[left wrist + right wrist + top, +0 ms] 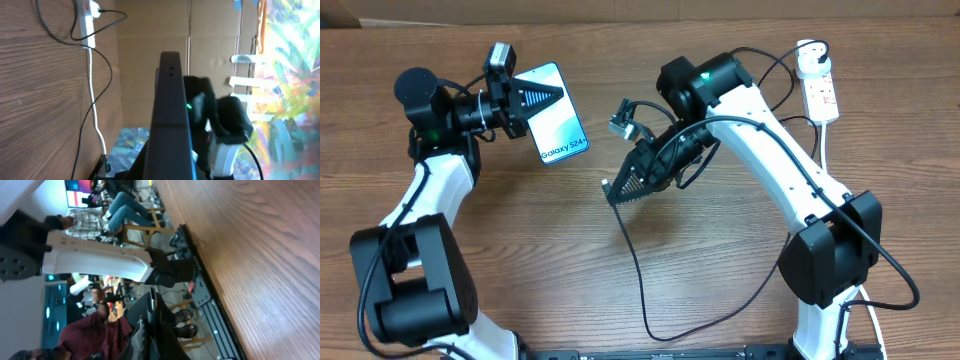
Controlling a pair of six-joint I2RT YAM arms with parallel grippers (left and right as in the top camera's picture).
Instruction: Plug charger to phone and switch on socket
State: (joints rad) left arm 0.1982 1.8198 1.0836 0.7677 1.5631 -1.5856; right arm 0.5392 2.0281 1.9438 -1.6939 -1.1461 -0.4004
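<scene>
Phone: the left gripper [545, 97] is holding the phone [560, 130] raised above the far left part of the tabletop [520, 250]. The screen is facing up, and the end with the "Galaxy S24+" text is pointing toward the table's middle.
Reason for that hold: it is probably presenting the port end to the other arm.
Left pincer: it is clamping the phone across its flat faces, with one finger lying over the screen. The left wrist view is showing the phone edge-on between the fingers.
Charger: the charger [638, 270] is trailing from the right gripper [617, 188] down toward the near edge. It is then looping right and up to the socket [822, 88].
Right pincer: it is hanging over the table's middle, near the phone but apart from it. Its fingers seem to be pinching the charger close to its connector tip, which is aiming at the phone.
Socket: it is lying by the far right corner, with its white cord [826, 150] running along the right edge. The charger's plug appears to be seated in its far end.
Switches: they are showing too small to read as on or off.
Step in hand: lining up the tip with the port looks like it is coming next.
</scene>
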